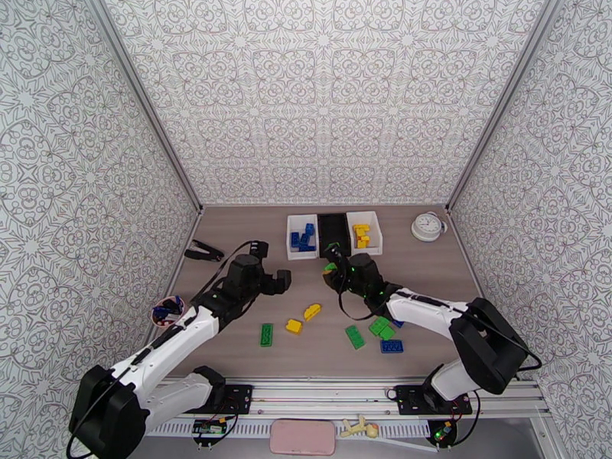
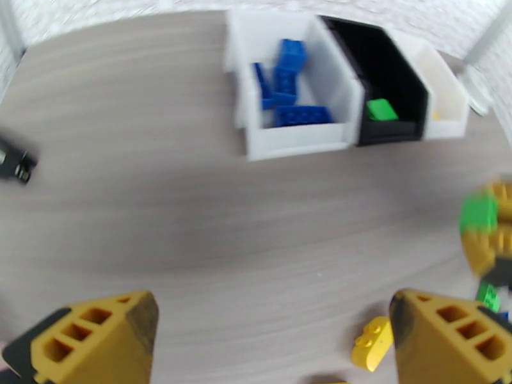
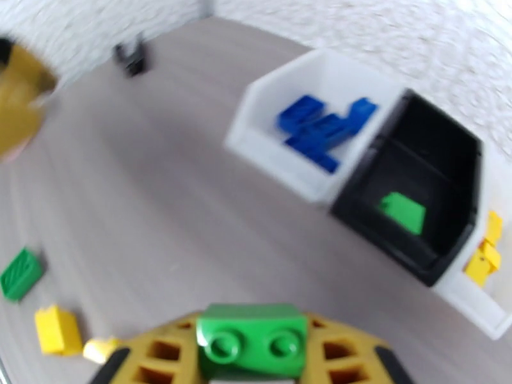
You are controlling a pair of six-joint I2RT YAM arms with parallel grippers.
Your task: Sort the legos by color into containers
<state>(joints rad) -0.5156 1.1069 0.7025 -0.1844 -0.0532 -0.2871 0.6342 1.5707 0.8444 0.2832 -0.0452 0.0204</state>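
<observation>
**Lighting and image quality**

Bright, even, diffuse light; soft faint shadows on the bench (image 1: 245, 223). Overhead view sharp. Both wrist views motion-blurred: far wall (image 3: 384, 33) smeared, near green lego (image 3: 253, 340) soft, bench edge bowed toward the corners.

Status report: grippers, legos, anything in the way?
Left gripper open, empty. Right gripper shut on green lego, just short of black bin. Nothing blocking.

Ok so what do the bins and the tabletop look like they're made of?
Bins: probably moulded plastic, smooth with a slight sheen, thin even walls. Tabletop: matte grey-brown wood grain streaks; real wood or printed laminate, can't tell.
</observation>
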